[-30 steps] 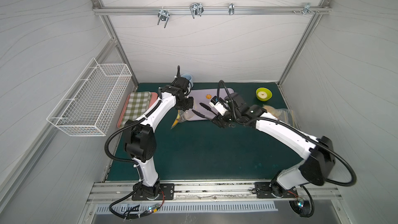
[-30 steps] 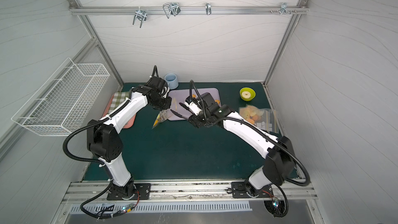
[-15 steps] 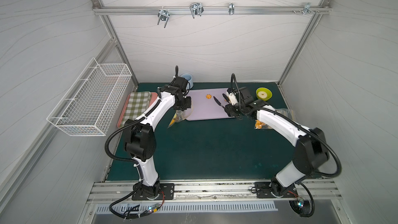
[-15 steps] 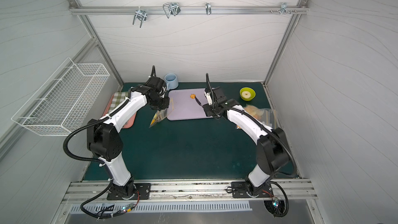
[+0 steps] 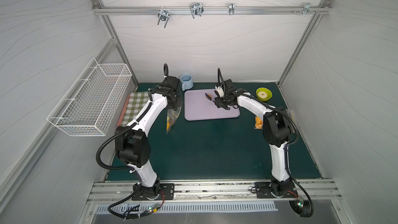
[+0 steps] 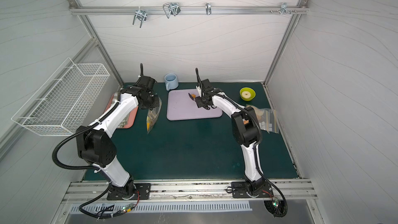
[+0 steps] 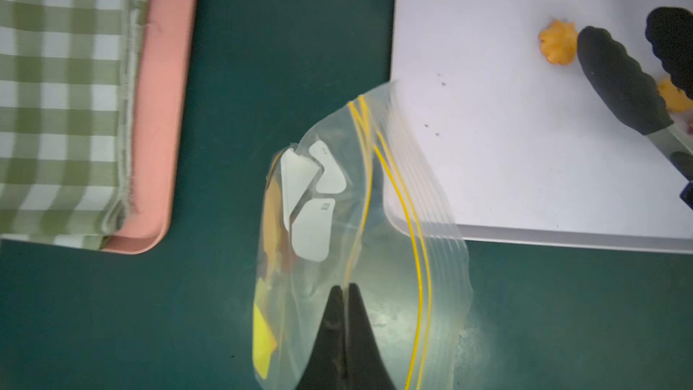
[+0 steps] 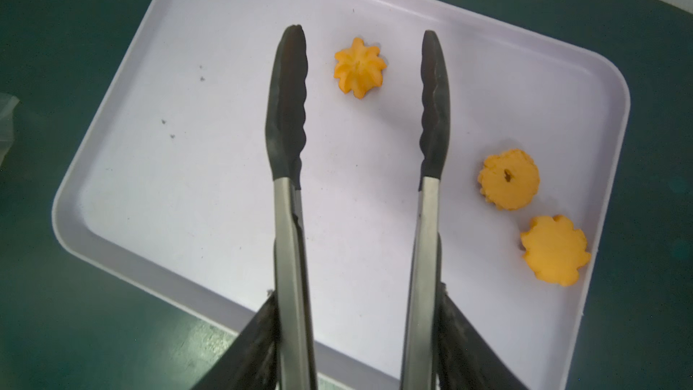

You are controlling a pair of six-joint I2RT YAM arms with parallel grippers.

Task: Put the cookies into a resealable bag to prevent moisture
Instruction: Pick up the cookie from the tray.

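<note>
three cookies (image 8: 509, 179) sit on your pale purple tray (image 8: 187, 181). your right pincer (image 8: 356, 290) is part way open and grips the tongs (image 8: 287, 144) by their handles. the tong tips stand wide apart, with one star cookie (image 8: 360, 68) between them, not touching it. your left pincer (image 7: 345, 288) is squeezed tight on the clear bag (image 7: 393, 256), which hangs just beside the tray over the green desk (image 7: 262, 31). no cookies lie inside the bag.
</note>
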